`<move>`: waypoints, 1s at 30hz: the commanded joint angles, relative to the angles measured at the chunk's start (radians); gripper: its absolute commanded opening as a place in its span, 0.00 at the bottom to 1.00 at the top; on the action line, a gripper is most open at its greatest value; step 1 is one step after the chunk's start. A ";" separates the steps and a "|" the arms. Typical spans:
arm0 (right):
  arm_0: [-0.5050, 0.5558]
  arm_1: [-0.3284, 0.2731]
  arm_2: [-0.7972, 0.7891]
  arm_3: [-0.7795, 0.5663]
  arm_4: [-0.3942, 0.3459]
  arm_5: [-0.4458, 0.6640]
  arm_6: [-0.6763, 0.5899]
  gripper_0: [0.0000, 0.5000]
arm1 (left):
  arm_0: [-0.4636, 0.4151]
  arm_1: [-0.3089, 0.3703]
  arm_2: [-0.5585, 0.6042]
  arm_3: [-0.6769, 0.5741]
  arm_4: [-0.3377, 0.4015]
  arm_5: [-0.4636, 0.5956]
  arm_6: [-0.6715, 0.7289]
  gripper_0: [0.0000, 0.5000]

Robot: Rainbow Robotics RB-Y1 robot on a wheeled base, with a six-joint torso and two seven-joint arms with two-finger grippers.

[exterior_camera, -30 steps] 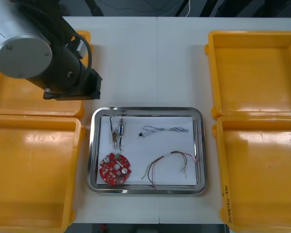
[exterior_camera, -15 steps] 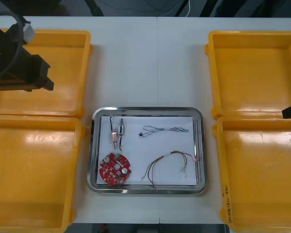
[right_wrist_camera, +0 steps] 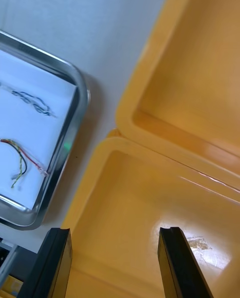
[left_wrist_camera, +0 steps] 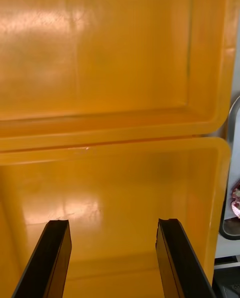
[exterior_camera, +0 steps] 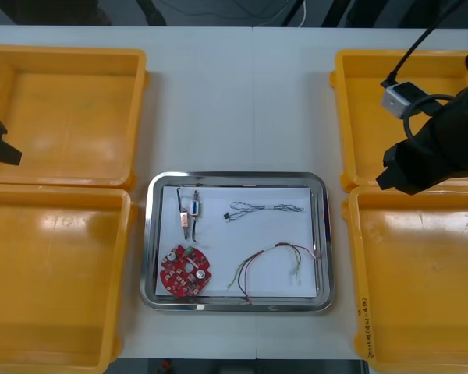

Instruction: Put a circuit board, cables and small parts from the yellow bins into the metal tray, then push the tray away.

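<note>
The metal tray lies at the table's middle with a white inside. It holds a round red circuit board, small metal parts, a dark thin cable and a red and yellow cable. My right arm hangs over the seam of the two right bins. Its gripper is open above the near right bin, with the tray's corner off to one side. At the table's left edge, my left gripper is open over the near left bin, holding nothing.
Two yellow bins line the left side and two the right; all look bare inside. White table stretches beyond the tray's far edge.
My left arm has pulled back from beside the tray to the table's left edge. My right arm has come in from the right edge over the right bins. The tray's contents have not moved.
</note>
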 commanded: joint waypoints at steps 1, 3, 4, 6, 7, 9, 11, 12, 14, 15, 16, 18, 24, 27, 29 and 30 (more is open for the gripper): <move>-0.107 0.034 0.121 -0.030 -0.013 0.003 -0.036 1.00 | 0.090 0.051 0.083 -0.056 0.008 0.007 -0.031 1.00; -0.142 0.056 0.189 -0.030 -0.007 0.003 -0.033 1.00 | 0.126 0.053 0.108 -0.067 0.008 0.007 -0.035 1.00; -0.154 0.065 0.215 -0.030 -0.004 0.003 -0.031 1.00 | 0.136 0.051 0.116 -0.071 0.007 0.007 -0.037 1.00; -0.187 0.088 0.276 -0.028 0.010 0.003 -0.027 1.00 | 0.159 0.051 0.132 -0.077 0.008 0.007 -0.040 1.00; -0.202 0.102 0.311 -0.028 0.019 0.003 -0.025 1.00 | 0.172 0.051 0.140 -0.082 0.007 0.007 -0.043 1.00; -0.225 0.127 0.362 -0.028 0.030 0.003 -0.022 1.00 | 0.190 0.051 0.154 -0.087 0.007 0.007 -0.048 1.00; -0.245 0.154 0.422 -0.030 0.048 0.003 -0.014 1.00 | 0.208 0.051 0.166 -0.094 0.007 0.007 -0.052 1.00; -0.251 0.163 0.439 -0.030 0.054 0.003 -0.014 1.00 | 0.215 0.051 0.171 -0.097 0.007 0.007 -0.054 1.00; -0.269 0.194 0.499 -0.024 0.077 -0.006 -0.008 1.00 | 0.233 0.050 0.182 -0.107 0.005 0.007 -0.055 1.00; -0.283 0.215 0.537 -0.014 0.088 -0.020 -0.004 1.00 | 0.244 0.048 0.188 -0.114 0.005 0.007 -0.055 1.00; -0.289 0.226 0.555 -0.010 0.092 -0.026 -0.002 1.00 | 0.248 0.048 0.191 -0.117 0.005 0.007 -0.057 1.00; -0.309 0.261 0.604 0.010 0.108 -0.043 0.006 1.00 | 0.259 0.048 0.198 -0.125 0.005 0.007 -0.057 1.00; -0.326 0.352 0.692 0.050 0.138 -0.104 0.030 1.00 | 0.268 0.048 0.203 -0.136 0.005 0.007 -0.057 1.00; -0.326 0.367 0.741 0.050 0.157 -0.152 0.050 1.00 | 0.268 0.048 0.203 -0.136 0.005 0.007 -0.057 1.00; -0.326 0.366 0.758 0.050 0.160 -0.170 0.056 1.00 | 0.268 0.048 0.203 -0.136 0.005 0.007 -0.057 1.00; -0.326 0.364 0.787 0.050 0.169 -0.193 0.068 1.00 | 0.268 0.048 0.203 -0.136 0.005 0.007 -0.057 1.00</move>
